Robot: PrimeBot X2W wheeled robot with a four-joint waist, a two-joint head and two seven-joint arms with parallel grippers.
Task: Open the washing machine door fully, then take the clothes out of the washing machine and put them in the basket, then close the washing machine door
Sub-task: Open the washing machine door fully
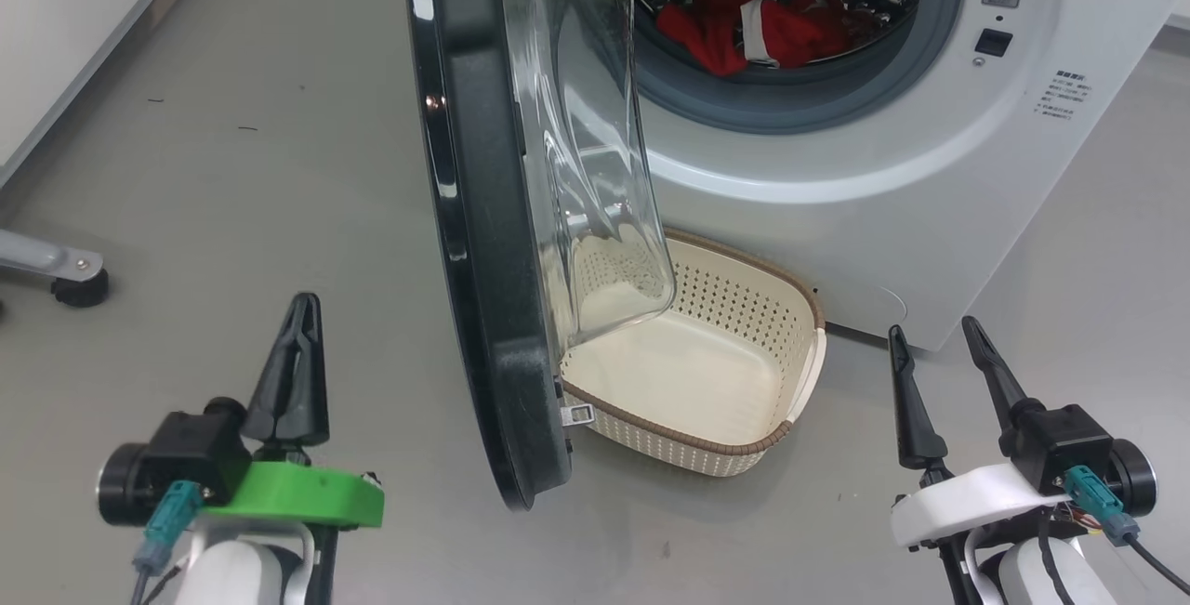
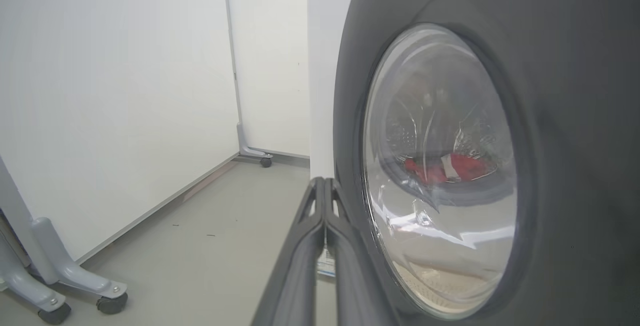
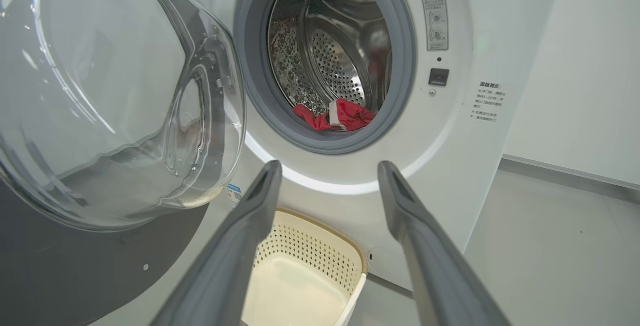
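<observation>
- Left gripper [image 1: 305, 308], two long dark fingers on a green wrist mount [image 1: 307, 493]: jaws pressed fully together with nothing between them. It stands low, on the outer side of the door, near it but apart from it in the head view.
- Right gripper [image 1: 932, 328], two long dark fingers on a white wrist mount [image 1: 967, 493]: jaws spread wide and empty, aimed at the machine's front.
- Large round washing machine door, glossy black rim [image 1: 474, 243] and bulging clear glass bowl [image 1: 595, 168]: swung out roughly edge-on to the robot, part open. Its lower edge overhangs the basket's left end.
- Small cream perforated plastic basket with brown woven-look rim [image 1: 744, 303]: on the grey floor [image 1: 232, 215], against the machine's foot, nothing in it.
- Big white front-loading washing machine [image 1: 837, 177], grey rubber gasket [image 1: 772, 103], steel drum [image 3: 340, 50]: mouth uncovered.
- Red clothes with white trim [image 1: 744, 29]: low in the drum, just behind the gasket.
- Step in hand, by judgement: the first, opening the door fully. It is not yet done.
- Next move calls for swinging the door wider toward the robot's left, off the basket, before any reach into the drum.
</observation>
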